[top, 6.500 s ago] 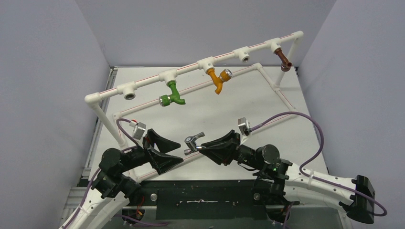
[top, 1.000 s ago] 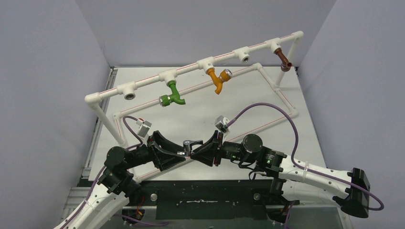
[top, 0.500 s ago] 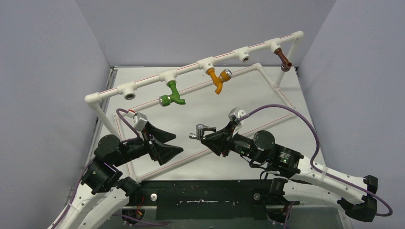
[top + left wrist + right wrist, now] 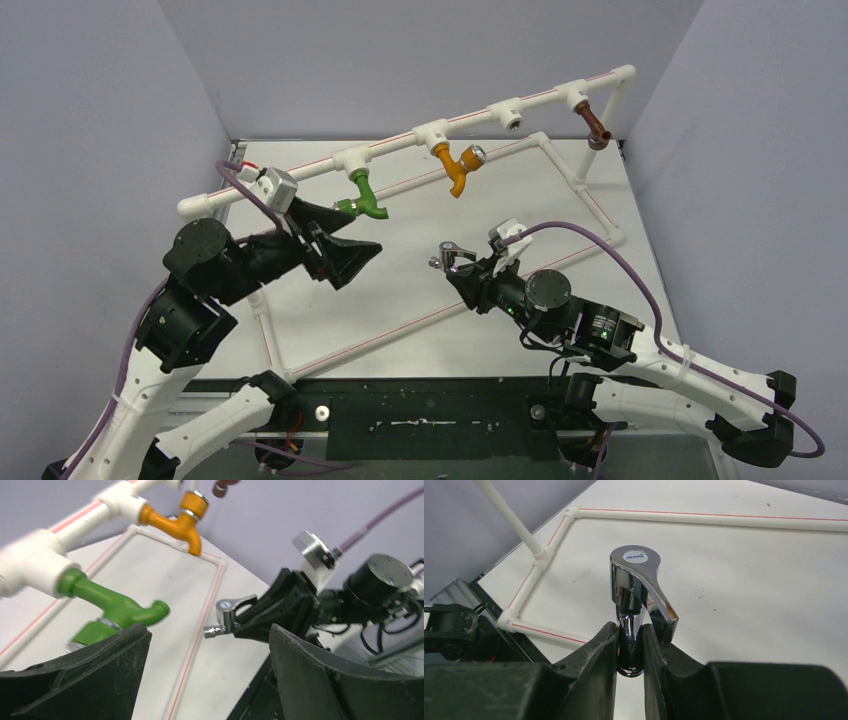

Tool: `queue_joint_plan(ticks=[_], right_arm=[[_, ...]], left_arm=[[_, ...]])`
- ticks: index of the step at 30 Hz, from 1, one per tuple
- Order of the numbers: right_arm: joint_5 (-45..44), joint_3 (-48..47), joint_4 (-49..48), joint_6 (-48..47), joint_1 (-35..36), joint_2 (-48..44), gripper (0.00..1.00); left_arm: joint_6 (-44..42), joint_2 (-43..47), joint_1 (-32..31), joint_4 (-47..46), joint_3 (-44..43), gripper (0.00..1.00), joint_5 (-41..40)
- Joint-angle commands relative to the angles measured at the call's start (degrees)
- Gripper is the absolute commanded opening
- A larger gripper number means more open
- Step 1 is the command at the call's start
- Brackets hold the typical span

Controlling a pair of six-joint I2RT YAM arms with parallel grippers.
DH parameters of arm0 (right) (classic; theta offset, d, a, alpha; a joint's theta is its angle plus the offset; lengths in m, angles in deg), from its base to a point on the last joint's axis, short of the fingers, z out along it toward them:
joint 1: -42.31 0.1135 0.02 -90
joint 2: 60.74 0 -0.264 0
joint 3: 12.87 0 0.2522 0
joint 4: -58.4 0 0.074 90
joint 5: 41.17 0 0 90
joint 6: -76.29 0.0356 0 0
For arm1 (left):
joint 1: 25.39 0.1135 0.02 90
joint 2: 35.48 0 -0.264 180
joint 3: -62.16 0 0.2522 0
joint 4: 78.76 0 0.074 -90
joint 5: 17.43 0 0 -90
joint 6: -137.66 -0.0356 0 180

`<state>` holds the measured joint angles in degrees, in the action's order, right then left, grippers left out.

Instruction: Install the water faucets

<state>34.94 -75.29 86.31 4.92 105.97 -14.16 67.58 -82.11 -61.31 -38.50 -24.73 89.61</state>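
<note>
A chrome faucet [image 4: 447,257] with a lever handle is clamped by its spout between my right gripper's [image 4: 462,270] shut fingers, held above the table's middle. It shows close up in the right wrist view [image 4: 636,590], with the gripper [image 4: 630,630] closed on it, and in the left wrist view [image 4: 225,615]. On the raised white pipe [image 4: 400,145] hang a green tap [image 4: 365,195], an orange tap [image 4: 458,168] and a brown tap [image 4: 597,128]. One tee fitting [image 4: 511,119] between orange and brown is bare. My left gripper [image 4: 345,245] is open and empty, just below the green tap [image 4: 115,607].
A white pipe frame with red lines [image 4: 590,200] lies flat on the table. Purple walls close the back and both sides. A black strip [image 4: 430,410] runs along the near edge between the arm bases. The right arm's purple cable [image 4: 600,240] loops over the table.
</note>
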Motion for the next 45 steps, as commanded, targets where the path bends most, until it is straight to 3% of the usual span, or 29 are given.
queue_joint_plan(ticks=[1, 8, 13, 15, 20, 25, 30, 39, 45], right_arm=[[-6.3, -2.5, -0.7, -1.9, -1.6, -0.7, 0.00], [-7.6, -2.5, 1.4, -3.1, -4.7, -0.9, 0.00], [-5.6, -1.9, 1.3, -3.0, -7.1, -1.7, 0.00], [-4.7, -1.7, 1.0, -2.9, -8.2, -2.1, 0.00], [-2.8, -1.3, 0.4, -2.6, -9.7, -3.8, 0.00], [-1.3, -0.8, 0.4, -2.1, -10.2, -4.6, 0.00], [-1.9, -0.6, 1.1, -2.1, -10.6, -5.1, 0.00], [-6.4, -2.0, -0.2, -3.9, -12.1, -3.6, 0.00], [-12.3, -2.5, -4.7, -6.2, -14.8, -2.4, 0.00]], left_arm=[[-2.9, -5.5, 0.0, 0.4, -7.0, 0.87, -11.0], [-7.4, -13.8, 0.3, 0.6, -17.3, 0.89, -29.4], [-10.7, -18.9, 2.1, -0.8, -21.5, 0.90, -36.9], [-10.9, -21.2, 6.5, -1.3, -22.2, 0.90, -36.0], [-4.5, -24.0, 23.0, -4.3, -19.3, 0.90, -22.0], [-2.2, -23.5, 30.4, -9.2, -12.9, 0.90, -21.0], [-1.7, -23.1, 33.8, -10.8, -8.6, 0.90, -22.4], [-4.6, -21.5, 33.9, -11.7, -0.1, 0.90, -26.5], [-6.8, -16.0, 33.8, -18.7, 10.6, 0.89, -29.0]])
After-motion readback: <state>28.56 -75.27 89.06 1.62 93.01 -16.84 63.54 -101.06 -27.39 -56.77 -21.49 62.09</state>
